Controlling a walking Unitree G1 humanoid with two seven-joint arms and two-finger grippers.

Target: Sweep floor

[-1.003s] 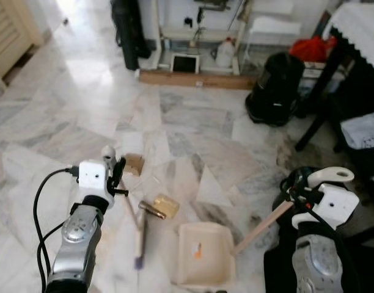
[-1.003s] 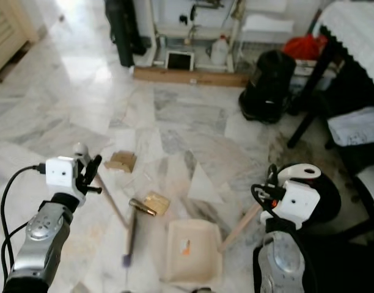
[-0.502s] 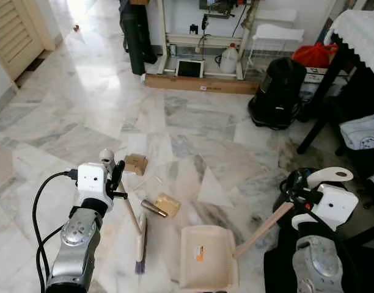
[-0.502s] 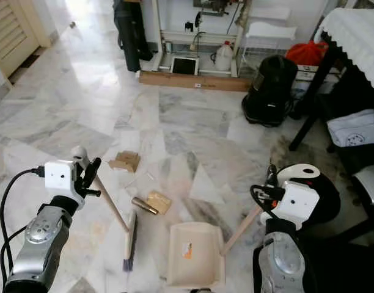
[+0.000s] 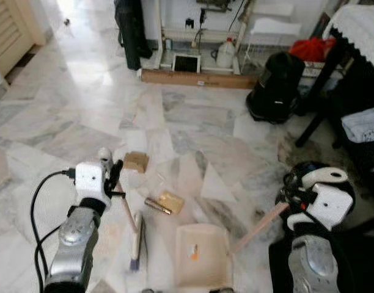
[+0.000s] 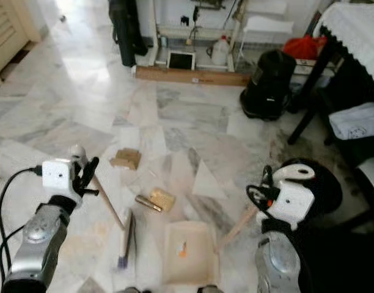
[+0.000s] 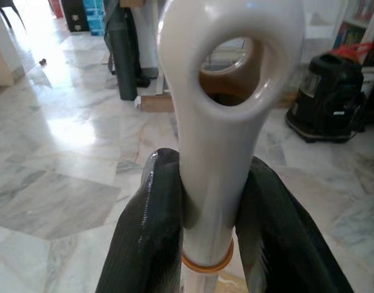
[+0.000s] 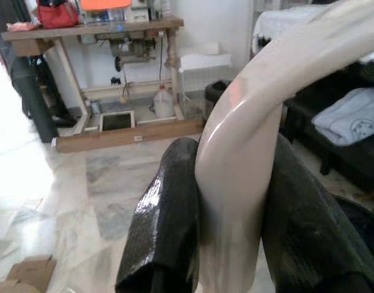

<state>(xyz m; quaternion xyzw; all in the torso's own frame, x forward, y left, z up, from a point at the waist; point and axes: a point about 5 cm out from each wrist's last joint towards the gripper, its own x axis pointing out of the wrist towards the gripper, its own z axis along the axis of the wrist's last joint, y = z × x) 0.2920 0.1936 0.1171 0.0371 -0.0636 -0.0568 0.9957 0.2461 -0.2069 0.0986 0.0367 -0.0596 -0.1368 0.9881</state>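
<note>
In the lower left of the left eye view, the left gripper (image 5: pixel 115 177) is seen pinched on the white looped end of the broom handle (image 7: pixel 220 122), its two black fingers (image 7: pixel 151 226) pressed against either side of it in the left wrist view. The handle slants down toward the lower centre, where the broom head (image 5: pixel 135 240) rests on the marble floor (image 5: pixel 83 116). Just beside it, at the bottom centre, the cream dustpan (image 5: pixel 201 255) lies flat, its wooden stick rising toward the lower right, where the pale grip (image 8: pixel 254 152) is clamped between the fingers of the right gripper (image 5: pixel 289 196). Cardboard scraps (image 5: pixel 135 161) and a brown tube (image 5: pixel 157 206) lie near the middle of the frame, just above the dustpan. A black vacuum cleaner (image 5: pixel 274 88) stands at the upper right.
</note>
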